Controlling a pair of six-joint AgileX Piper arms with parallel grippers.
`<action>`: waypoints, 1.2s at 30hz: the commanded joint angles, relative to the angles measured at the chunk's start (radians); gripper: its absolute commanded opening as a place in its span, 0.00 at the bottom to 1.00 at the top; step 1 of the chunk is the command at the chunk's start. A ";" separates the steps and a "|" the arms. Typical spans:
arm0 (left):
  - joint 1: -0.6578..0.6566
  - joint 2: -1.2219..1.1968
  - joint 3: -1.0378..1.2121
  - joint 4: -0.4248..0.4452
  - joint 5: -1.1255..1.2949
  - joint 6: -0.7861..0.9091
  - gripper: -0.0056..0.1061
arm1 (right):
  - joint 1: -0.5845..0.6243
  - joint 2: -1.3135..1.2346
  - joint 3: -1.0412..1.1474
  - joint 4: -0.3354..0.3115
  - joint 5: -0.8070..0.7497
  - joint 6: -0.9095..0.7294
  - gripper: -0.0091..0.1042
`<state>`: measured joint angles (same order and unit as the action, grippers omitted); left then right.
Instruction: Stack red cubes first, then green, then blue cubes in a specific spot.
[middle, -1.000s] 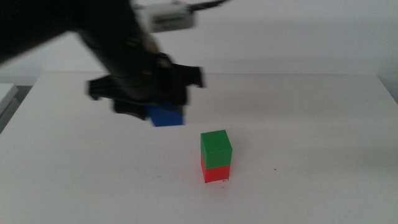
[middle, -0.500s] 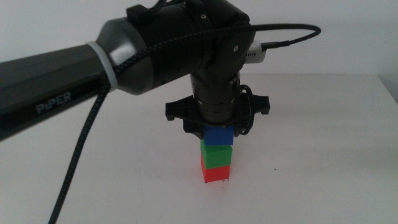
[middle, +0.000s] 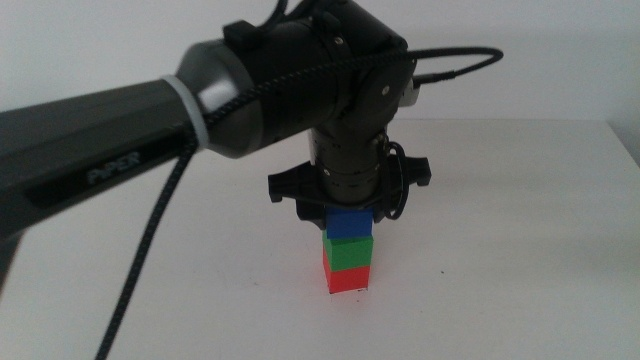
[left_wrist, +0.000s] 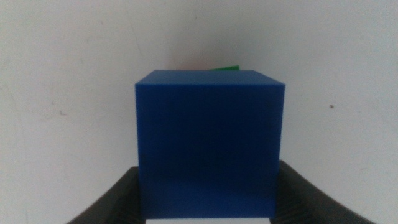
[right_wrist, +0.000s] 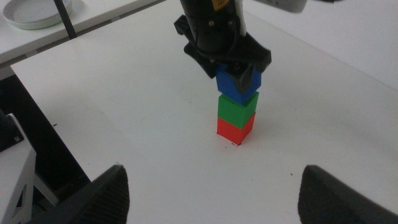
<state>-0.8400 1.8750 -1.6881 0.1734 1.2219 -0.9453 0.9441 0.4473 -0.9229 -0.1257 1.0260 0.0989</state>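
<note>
Left gripper (middle: 350, 212) hanging at a slight tilt over the stack, jaws closed on the blue cube (middle: 350, 223), one dark finger (left_wrist: 115, 199) pressed to each side of it. Right gripper (right_wrist: 211, 193) waiting well back from the stack, high over the table (middle: 520, 290), jaws spread wide with nothing between them.

Blue cube sitting between the left fingers, its underside meeting the top of the green cube (middle: 346, 253), or so close that no gap shows. Only a sliver of green peeking past the blue edge in the left wrist view, so alignment looks close, though a slight twist cannot be ruled out.

Green cube directly below the fingertips, resting square on the red cube (middle: 347, 279). Red cube lowest, on the table, with a faint black corner mark (right_wrist: 234, 144) just at its base.

Red and green placed; blue still being lowered the last bit, not yet released. Remaining, by the look of it: setting blue down, opening the fingers and lifting clear without nudging the tower.
</note>
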 joint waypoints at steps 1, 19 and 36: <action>-0.007 0.013 -0.010 -0.005 -0.001 -0.016 0.03 | 0.002 -0.003 0.005 -0.002 -0.008 -0.002 0.86; -0.007 0.020 -0.010 0.001 -0.001 0.006 0.79 | 0.002 -0.003 0.005 -0.002 -0.008 -0.002 0.86; -0.007 -0.224 -0.010 -0.011 -0.001 0.157 0.89 | 0.002 -0.003 0.005 -0.002 -0.008 -0.002 0.86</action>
<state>-0.8400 1.7200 -1.6901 0.1634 1.2204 -0.8185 0.9441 0.4473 -0.9229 -0.1241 1.0260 0.0989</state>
